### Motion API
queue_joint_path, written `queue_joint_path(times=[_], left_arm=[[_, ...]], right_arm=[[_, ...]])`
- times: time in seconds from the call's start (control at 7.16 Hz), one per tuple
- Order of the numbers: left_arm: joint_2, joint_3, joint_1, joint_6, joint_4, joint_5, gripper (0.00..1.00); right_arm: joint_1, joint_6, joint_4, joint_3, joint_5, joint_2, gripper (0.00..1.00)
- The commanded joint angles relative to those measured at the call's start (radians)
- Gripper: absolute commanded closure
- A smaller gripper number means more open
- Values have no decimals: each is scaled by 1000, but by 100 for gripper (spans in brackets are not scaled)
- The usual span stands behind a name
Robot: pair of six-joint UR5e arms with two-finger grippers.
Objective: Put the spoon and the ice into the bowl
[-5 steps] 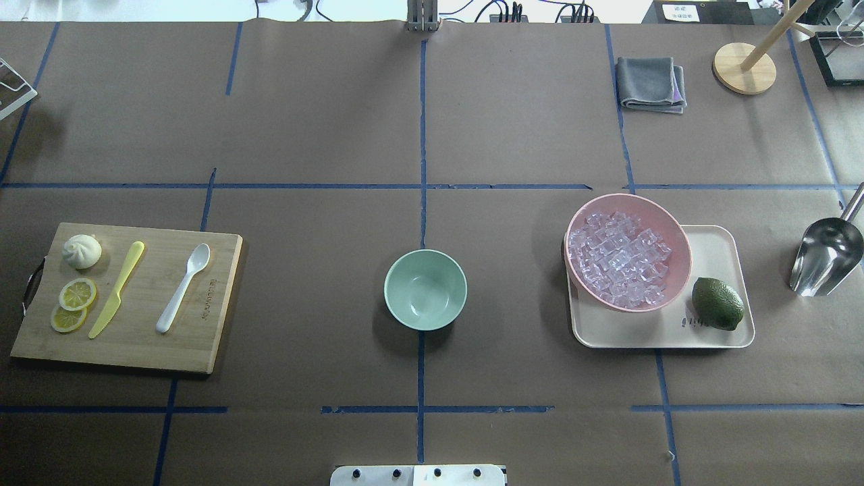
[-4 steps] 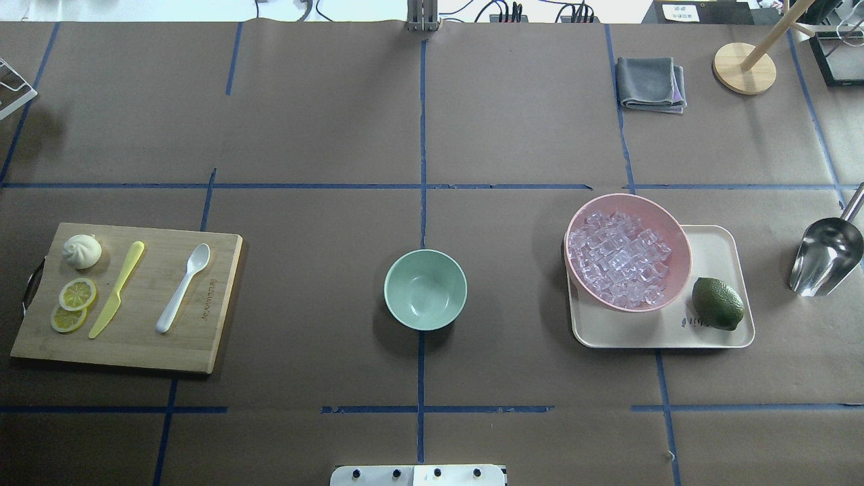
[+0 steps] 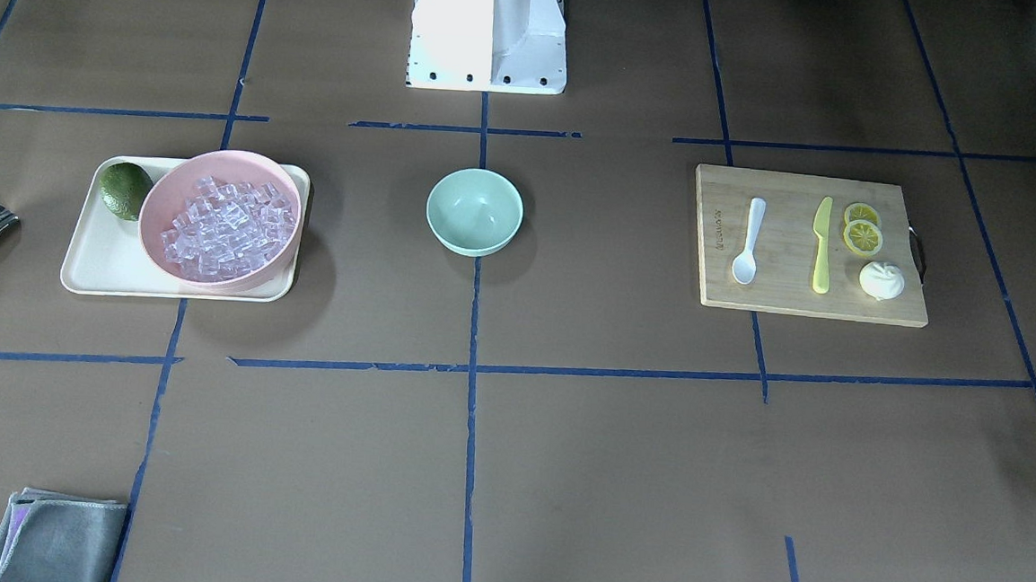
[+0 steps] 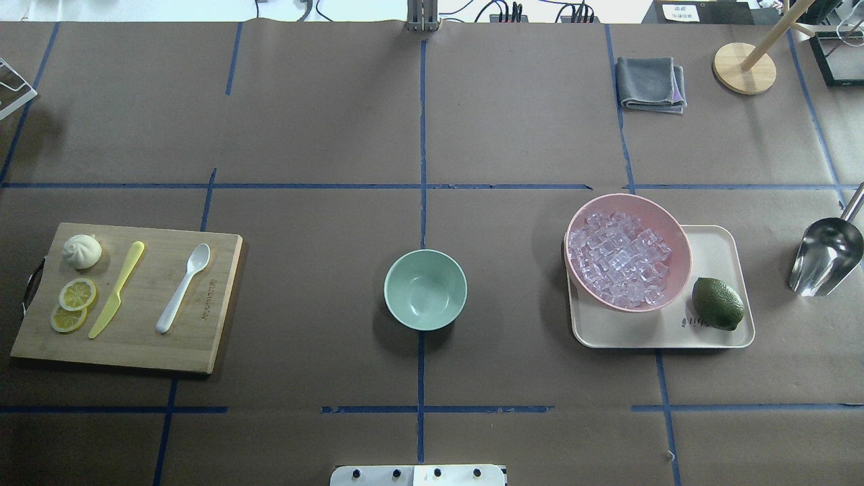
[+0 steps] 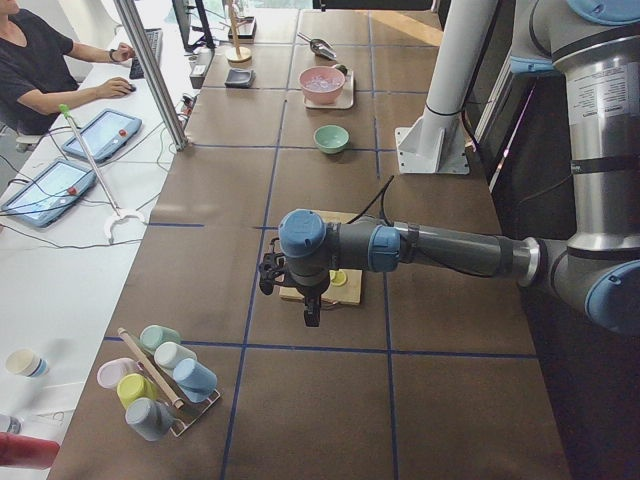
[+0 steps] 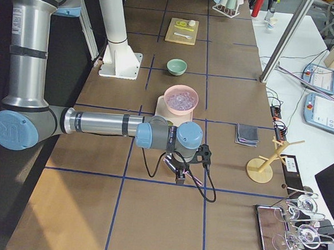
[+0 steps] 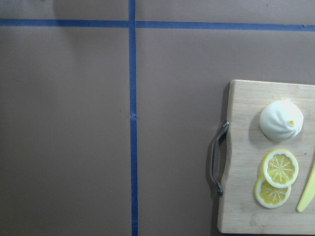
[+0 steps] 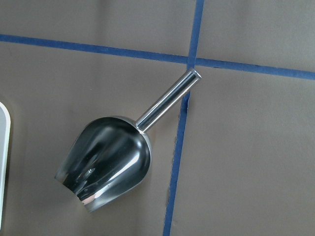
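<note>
The white spoon (image 4: pixel 182 288) lies on the wooden cutting board (image 4: pixel 135 347) at the left, next to a yellow-green knife (image 4: pixel 117 290). The mint-green bowl (image 4: pixel 425 289) stands empty at the table's middle. The ice (image 4: pixel 619 260) fills a pink bowl (image 4: pixel 628 198) on a cream tray (image 4: pixel 715 243) at the right. My left gripper (image 5: pixel 311 312) hangs above the board's outer end, and I cannot tell its state. My right gripper (image 6: pixel 178 175) hangs above the metal scoop (image 8: pixel 108 162) beyond the tray, and I cannot tell its state. Neither gripper shows in the overhead view.
A bun (image 4: pixel 82 250) and two lemon slices (image 4: pixel 77 293) lie on the board. A lime (image 4: pixel 717 304) sits on the tray. A grey cloth (image 4: pixel 650 83) and a wooden stand (image 4: pixel 744 67) are at the far right. A cup rack (image 5: pixel 160 385) stands at the left end.
</note>
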Motion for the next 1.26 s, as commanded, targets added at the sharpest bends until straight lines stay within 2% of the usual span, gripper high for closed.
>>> queue_joint_path(times=[0.0, 0.14, 0.28, 0.42, 0.56, 0.7, 0.84, 0.98, 1.12], left_arm=[[3, -1, 1, -6, 6, -2, 0], [4, 25, 1, 2, -10, -6, 0], [3, 10, 18, 2, -58, -26, 0], [1, 8, 105, -46, -186, -69, 0], [-15, 10, 200, -152, -329, -61, 0], [-72, 11, 296, -300, -420, -36, 0], [-138, 10, 390, -344, -422, 0, 0], [-207, 11, 490, -352, -421, 67, 0], [-262, 19, 585, -357, -418, 189, 0]], right_arm=[[0, 6, 47, -1, 5, -7, 0], [0, 6, 67, -6, 11, -10, 0], [-2, 4, 69, -4, 12, -10, 0], [-15, 1, 78, 2, 12, -9, 0], [-37, 7, 128, 0, 11, -12, 0], [-44, 7, 139, 2, 12, -16, 0], [-54, 4, 142, 2, 12, -16, 0], [-57, 4, 147, 2, 11, -18, 0], [-58, 4, 147, 2, 11, -19, 0]])
